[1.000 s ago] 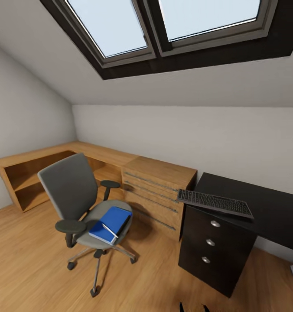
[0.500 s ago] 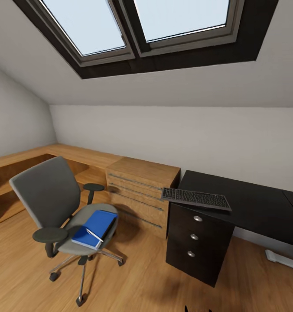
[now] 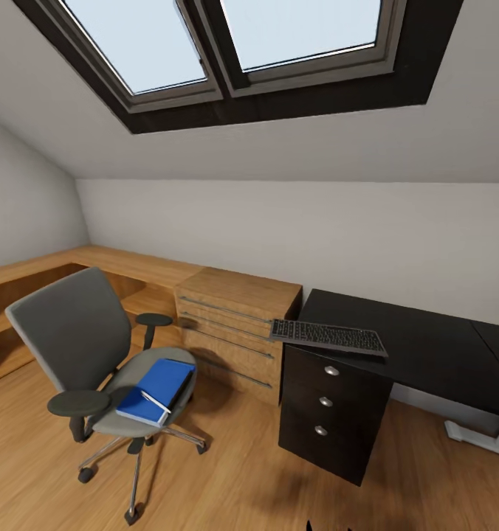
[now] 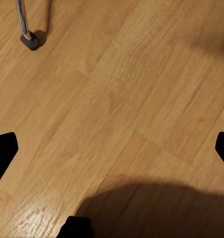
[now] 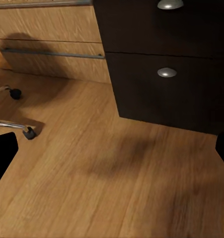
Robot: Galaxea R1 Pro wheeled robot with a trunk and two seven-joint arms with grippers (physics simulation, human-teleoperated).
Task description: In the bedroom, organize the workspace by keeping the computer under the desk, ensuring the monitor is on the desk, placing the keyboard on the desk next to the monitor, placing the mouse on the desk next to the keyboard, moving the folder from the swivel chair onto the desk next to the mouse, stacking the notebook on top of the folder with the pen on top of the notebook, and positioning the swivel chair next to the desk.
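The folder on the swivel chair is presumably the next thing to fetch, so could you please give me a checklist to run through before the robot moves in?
1. Folder lies on the swivel chair seat, in plain sight: ok.
2. Pen rests on top of the stack and may roll off when lifted: not ok.
3. Notebook: cannot tell.
4. Keyboard sits on the desk, its left end jutting past the edge: not ok.
5. Left gripper and right gripper: fingers spread wide, nothing between them: ok.
6. Bare desk surface right of the keyboard: ok.
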